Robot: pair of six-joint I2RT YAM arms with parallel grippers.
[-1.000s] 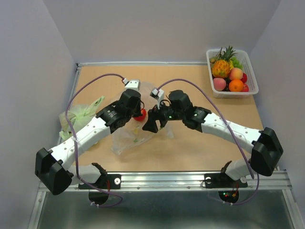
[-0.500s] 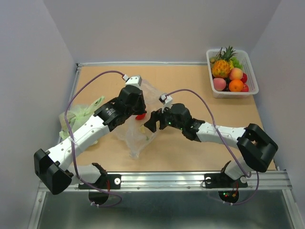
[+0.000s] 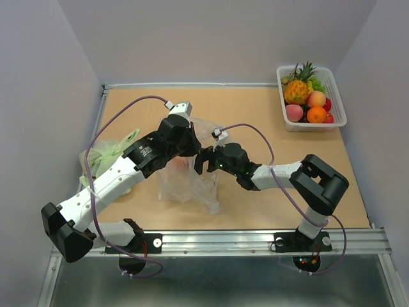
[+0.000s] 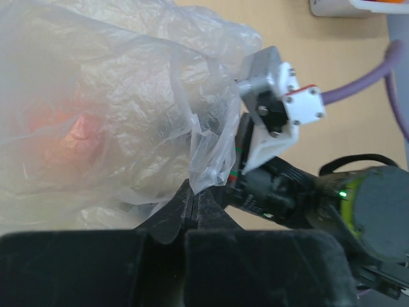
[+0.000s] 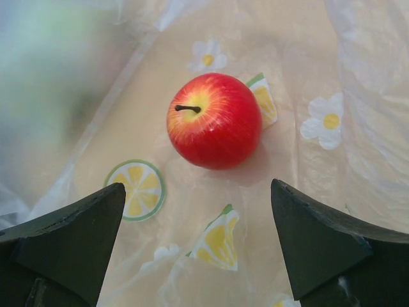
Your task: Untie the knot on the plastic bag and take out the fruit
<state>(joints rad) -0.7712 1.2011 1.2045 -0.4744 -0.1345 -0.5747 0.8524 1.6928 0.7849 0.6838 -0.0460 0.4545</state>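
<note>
The clear plastic bag (image 3: 187, 186) lies crumpled at mid-table, printed with lemon slices and daisies. My left gripper (image 4: 193, 195) is shut on a fold of its film and holds that edge up, above the bag (image 4: 115, 96). My right gripper (image 5: 197, 187) is open inside the bag's mouth, fingers spread wide. A small red round fruit (image 5: 214, 120) rests on the film just ahead of them, untouched. From above it shows only as a faint red patch (image 3: 179, 164) under the film, between both grippers. I cannot make out the knot.
A white tray (image 3: 340, 106) at the back right holds a pineapple, peaches, an orange and other fruit. A pale green bag (image 3: 107, 153) lies at the left beside my left arm. The right wrist's camera housing (image 4: 281, 105) sits close to the left gripper.
My right arm has folded in and moved left, pushing its gripper into the bag's mouth while opening wider. My left gripper has shifted with the film, and the bag has bunched up.
</note>
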